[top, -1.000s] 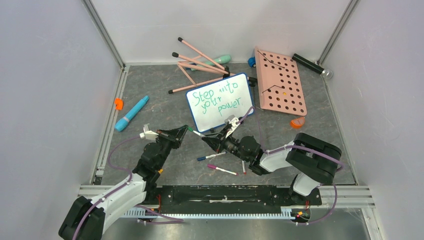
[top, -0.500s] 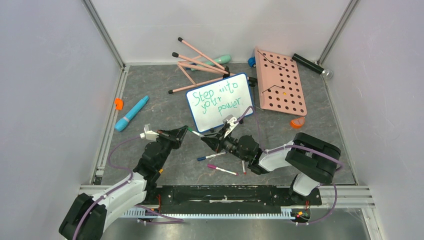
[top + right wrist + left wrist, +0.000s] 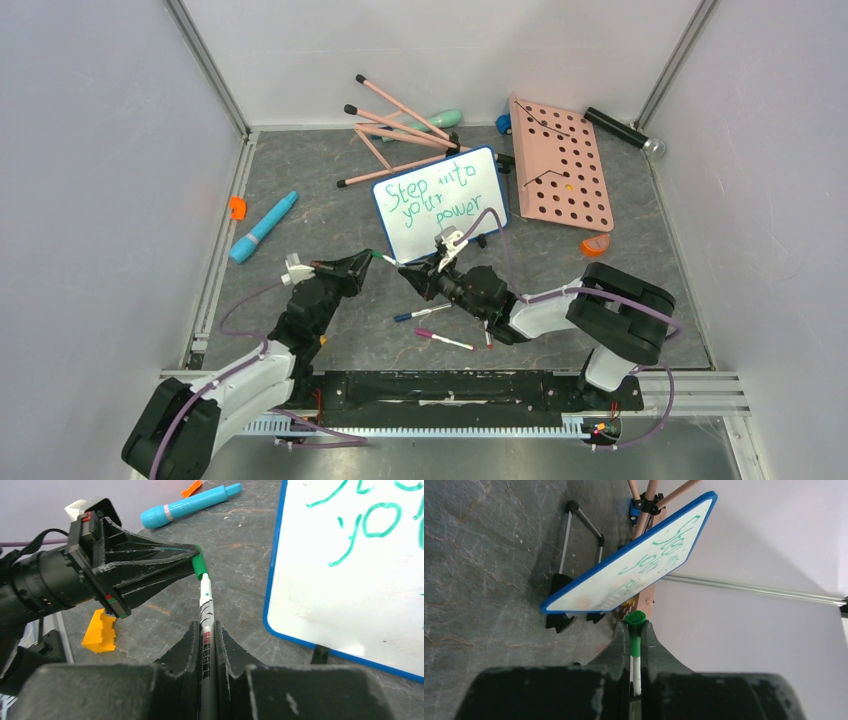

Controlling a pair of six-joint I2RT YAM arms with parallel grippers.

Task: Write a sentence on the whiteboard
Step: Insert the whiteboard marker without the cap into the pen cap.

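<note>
Left jaws pinching green cap (image 3: 200, 566), right jaws gripping slim marker (image 3: 205, 611)

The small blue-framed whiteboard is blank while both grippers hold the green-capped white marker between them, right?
Not blank: the top external view shows the small blue-framed whiteboard carrying the sentence in green handwriting. The rest holds: the right gripper grips the white marker and the left gripper pinches its green cap.

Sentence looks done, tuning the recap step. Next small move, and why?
Probably ease the right gripper toward the left gripper, seating the green cap on the white-barrelled marker: each grips one end, and the blue-framed whiteboard already carries its green sentence.
</note>
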